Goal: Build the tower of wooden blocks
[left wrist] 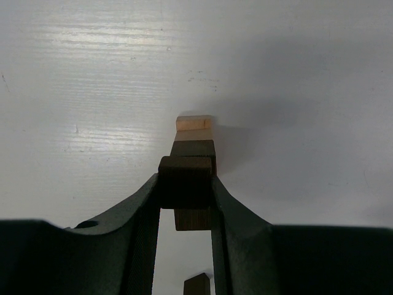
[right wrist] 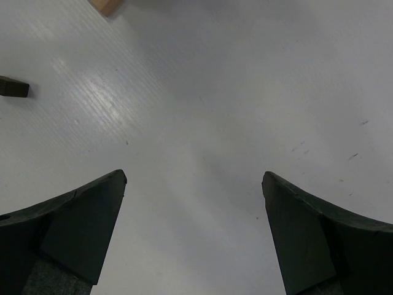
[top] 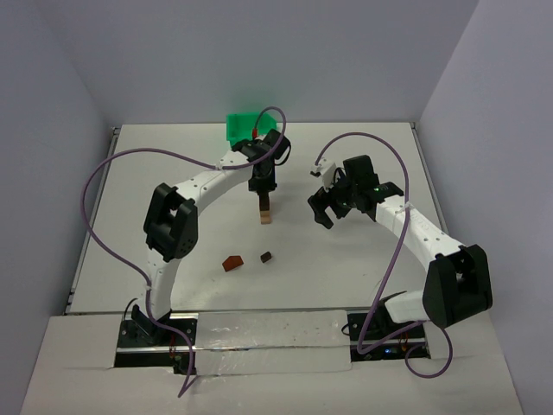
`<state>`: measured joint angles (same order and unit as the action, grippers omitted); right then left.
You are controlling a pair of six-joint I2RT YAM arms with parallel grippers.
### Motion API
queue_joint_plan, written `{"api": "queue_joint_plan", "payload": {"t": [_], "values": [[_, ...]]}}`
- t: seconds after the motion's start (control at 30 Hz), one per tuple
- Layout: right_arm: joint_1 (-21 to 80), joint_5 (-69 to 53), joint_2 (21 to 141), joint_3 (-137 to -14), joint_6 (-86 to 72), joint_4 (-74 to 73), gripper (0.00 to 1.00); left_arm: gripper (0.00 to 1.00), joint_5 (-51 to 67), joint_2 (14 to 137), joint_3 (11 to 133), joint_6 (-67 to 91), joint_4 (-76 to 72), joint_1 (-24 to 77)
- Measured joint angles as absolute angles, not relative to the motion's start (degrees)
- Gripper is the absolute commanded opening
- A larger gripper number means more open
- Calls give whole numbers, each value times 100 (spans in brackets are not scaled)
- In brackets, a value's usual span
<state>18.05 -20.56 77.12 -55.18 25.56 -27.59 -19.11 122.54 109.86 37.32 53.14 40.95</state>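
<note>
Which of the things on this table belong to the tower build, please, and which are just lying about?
Job in hand:
- wood block tower
- dark brown block, held in the left claw at the tower's top
- loose reddish-brown block
- loose small dark block

Lying about:
- green plastic bin
- purple cables

A: Surface?
B: White flat table (top: 346,259). Green plastic bin (top: 242,125) at far edge; narrow tan-and-brown wood block stack (top: 266,214) upright mid-table.
A: Loose pieces?
B: Reddish-brown wooden block (top: 232,263), small dark brown wooden cube (top: 266,257), nearer, apart.
</note>
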Motion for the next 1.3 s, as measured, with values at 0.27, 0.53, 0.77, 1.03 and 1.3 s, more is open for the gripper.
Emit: {"api": "queue_joint_plan", "payload": {"t": [0.27,0.53,0.77,1.03,1.3], "values": [[1806,-2057,7712,-5518,2556,-2761,100,31,-1914,12274,11006,3730,5330,4095],[1806,-2058,7712,-5518,2556,-2759,100,32,-1912,12274,11072,3730,5341,4095],[1806,-2060,7712,-5518,2558,-2759,100,36,-1911,12276,11072,3730,5342,4095],[1806,-2060,7712,-5518,2558,-2759,100,36,-1911,12331,11088,3730,5344,4095],[1806,-2060,7712,-5518,2558,-2761,100,41,-1909,12382,11132,3728,5352,4095]]}}
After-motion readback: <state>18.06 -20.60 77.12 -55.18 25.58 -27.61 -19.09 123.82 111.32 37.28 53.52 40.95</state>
